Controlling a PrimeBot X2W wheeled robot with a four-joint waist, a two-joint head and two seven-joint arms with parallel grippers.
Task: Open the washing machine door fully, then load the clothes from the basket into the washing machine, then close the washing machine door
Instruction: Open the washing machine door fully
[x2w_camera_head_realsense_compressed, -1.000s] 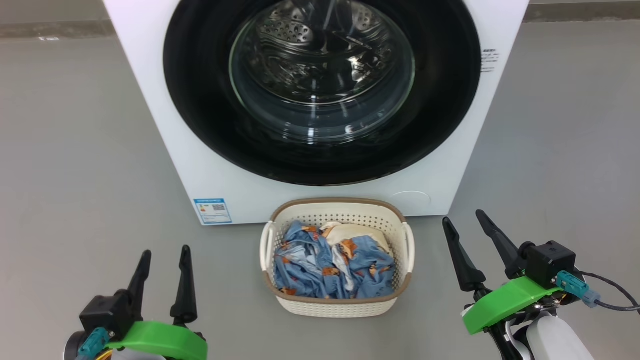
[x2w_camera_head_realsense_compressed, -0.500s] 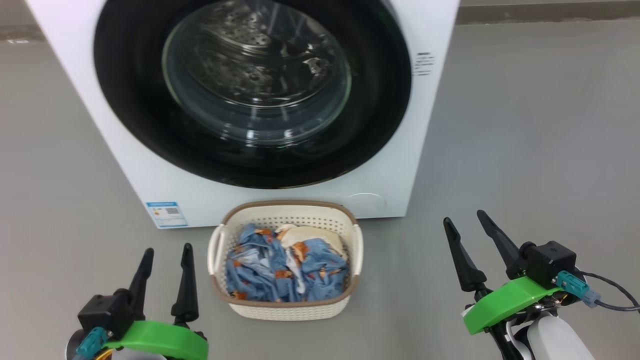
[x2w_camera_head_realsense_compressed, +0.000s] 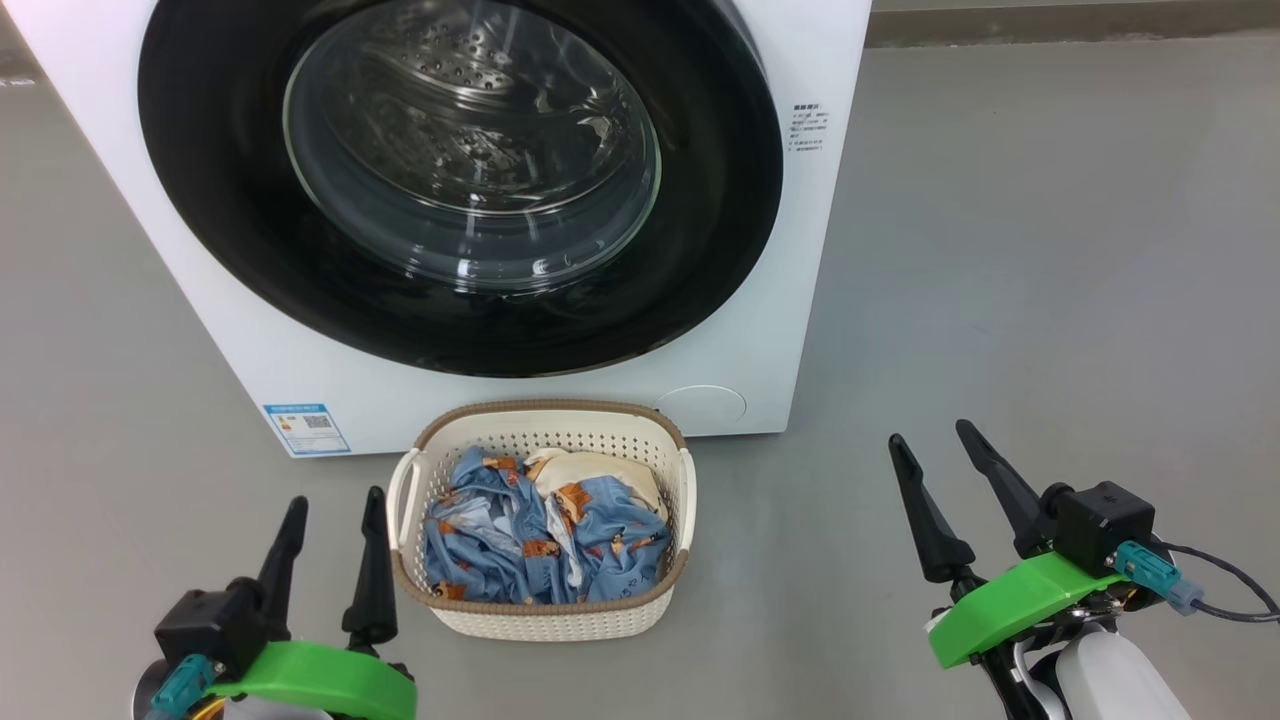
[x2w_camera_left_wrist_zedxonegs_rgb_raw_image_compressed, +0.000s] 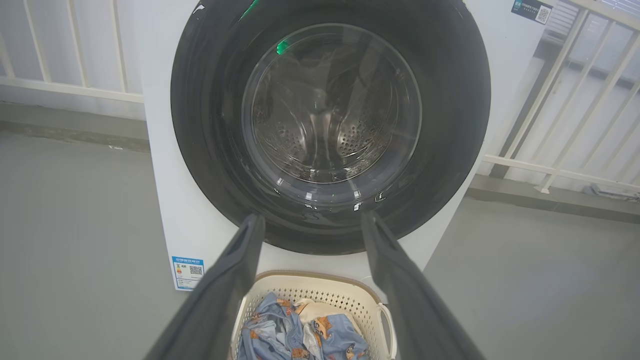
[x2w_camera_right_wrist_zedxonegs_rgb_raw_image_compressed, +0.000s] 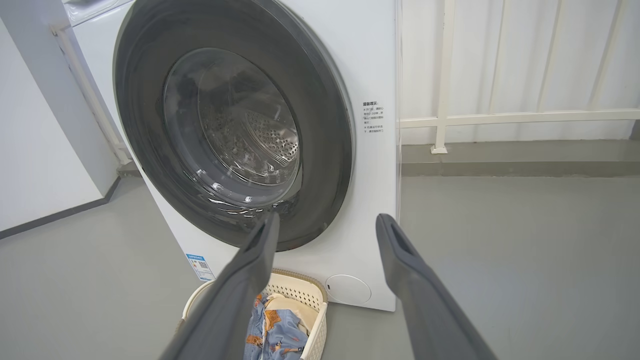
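I see the glossy black-ringed washing machine door (x2w_camera_head_realsense_compressed: 460, 180) shut on the white washing machine (x2w_camera_head_realsense_compressed: 770, 320). The perforated cream basket (x2w_camera_head_realsense_compressed: 545, 411) of soft blue clothes (x2w_camera_head_realsense_compressed: 540, 545) sits on grey floor (x2w_camera_head_realsense_compressed: 1030, 280) just in front. My left gripper (x2w_camera_head_realsense_compressed: 335, 497) and right gripper (x2w_camera_head_realsense_compressed: 927, 430) gape empty, flanking the basket.

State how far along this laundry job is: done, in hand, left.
Done: nothing; the washing machine door is shut. In hand: nothing; left tool and right tool stand open, touching nothing. Left: open the door, move the clothes from the basket into the washing machine, close it.
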